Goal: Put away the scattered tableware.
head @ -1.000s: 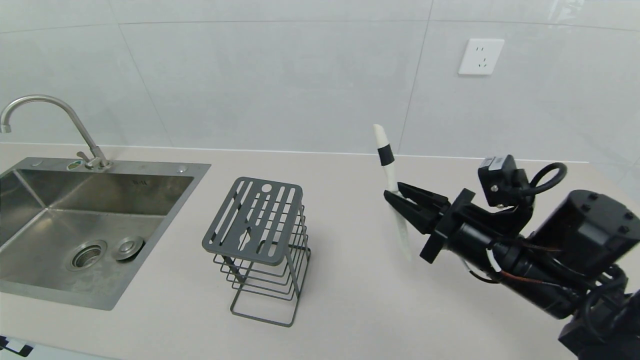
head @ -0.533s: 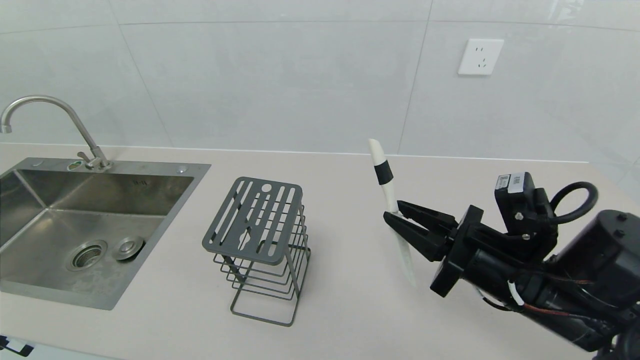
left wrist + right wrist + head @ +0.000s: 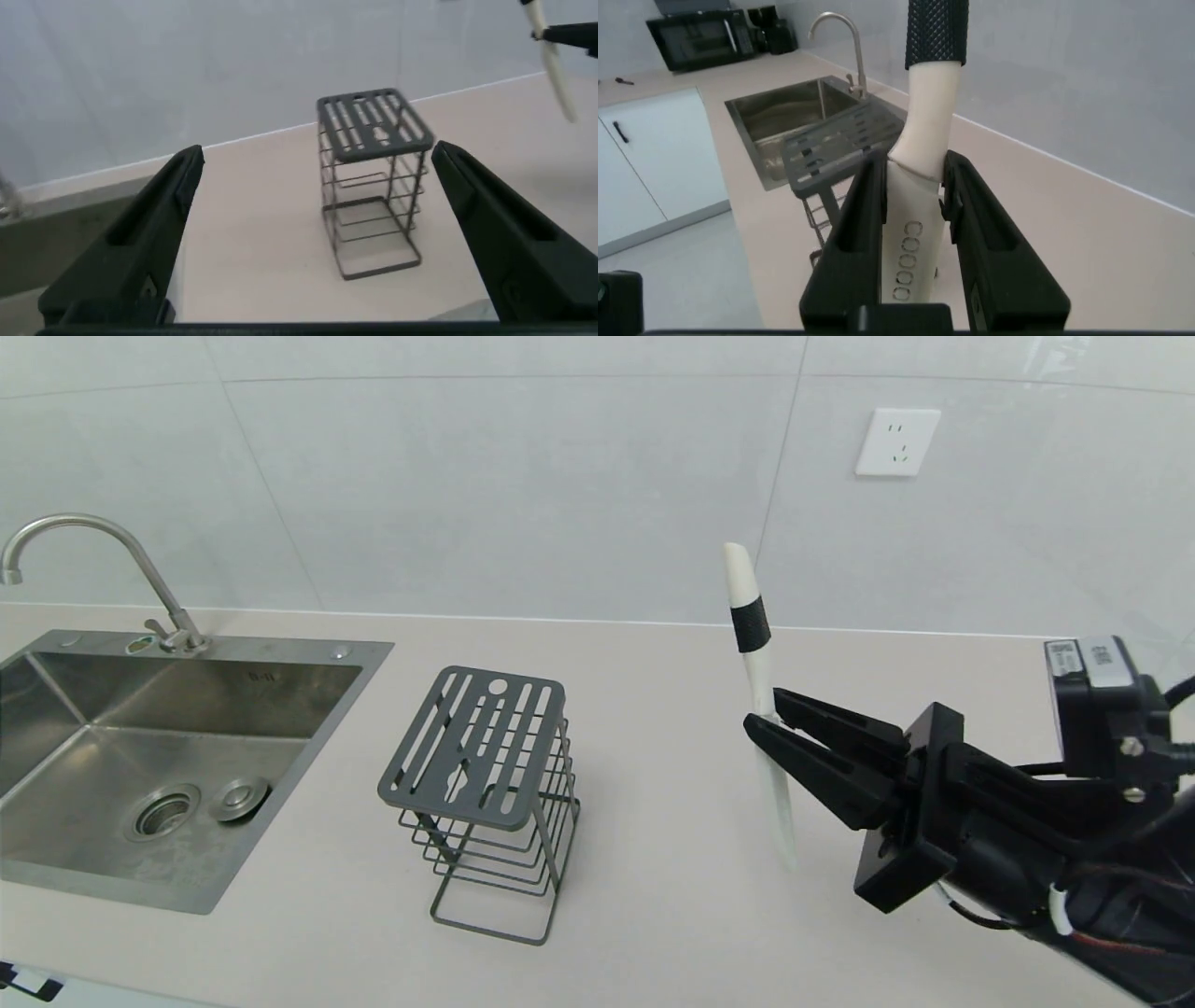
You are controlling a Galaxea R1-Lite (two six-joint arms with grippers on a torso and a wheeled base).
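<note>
Head view has the white knife (image 3: 750, 627) clamped in the right gripper (image 3: 764, 711), handle up with its black band above the fingers and the blade hanging down over the counter (image 3: 653, 915), well to the right of the slotted knife rack (image 3: 476, 747). Over the last second the knife dipped and tilted, then came up higher and straighter, and the gripper drifted further toward the robot's right, away from the rack. I judge the pick to be done, while the carry to a rack slot has yet to begin. In the right wrist view both fingers pinch the knife by its edges where handle meets blade, a firm hold. The left gripper (image 3: 316, 159) is spread wide and empty, facing the rack. As for writing, the sticker on the right wrist camera (image 3: 1083, 658) carries print too small to read, and a faint mark on the sink (image 3: 280, 647) back wall is equally illegible.
</note>
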